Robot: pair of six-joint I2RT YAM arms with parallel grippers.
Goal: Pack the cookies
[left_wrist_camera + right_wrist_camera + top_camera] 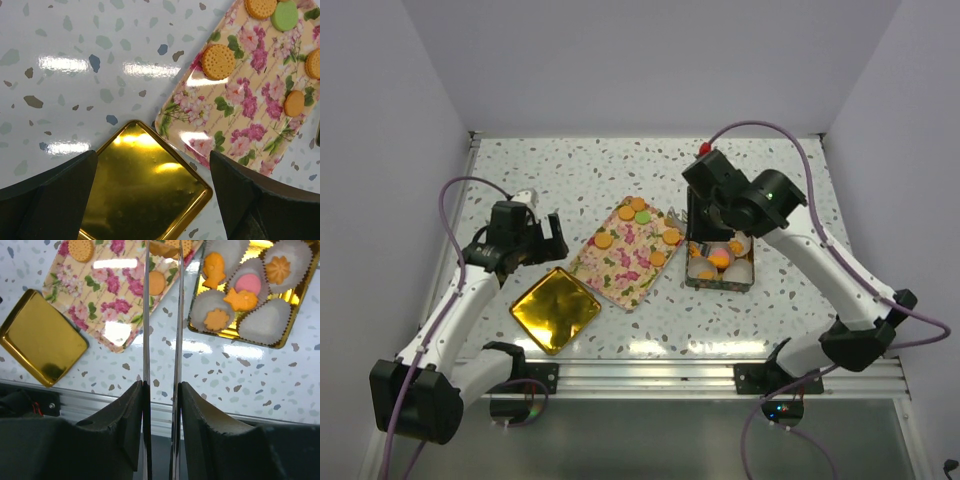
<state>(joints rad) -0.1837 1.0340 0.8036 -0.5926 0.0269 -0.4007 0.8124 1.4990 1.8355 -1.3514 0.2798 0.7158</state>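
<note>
A white desk (570,180) with a glossy surface speckled grey and blue carries three things. In the middle lies a rectangular tray (625,275), turned diagonally and printed with pink roses on pale yellow. Six round, flat cookies (604,241) sit loose on it, five orange and one green. Most of the orange ones are dotted with pinholes and have crimped edges.

Toward the near edge, just beside the tray's left side, a shallow gold lid (555,310) lies flat. It is mirror-bright, with rounded corners.

Toward the right edge, just beside the tray, is a gold tin (282,344) lined with white fluted paper cups (267,320). Several cups hold shaped biscuits: an orange fish, star, flower and swirl, and a pink round. At least one cup is bare.

The left fingers (55,190), dark and wedge-shaped, are spread wide above the gold lid and hold nothing.

The right fingers (125,425) are drawn in narrow, pressing on a pair of thin, shiny metal tongs (146,340). The long blades run out to the tray's right corner, where one orange cookie (167,247) sits between their tips. Whether it is lifted off the tray cannot be told.

From above, the right wrist covers the tin's far end.
</note>
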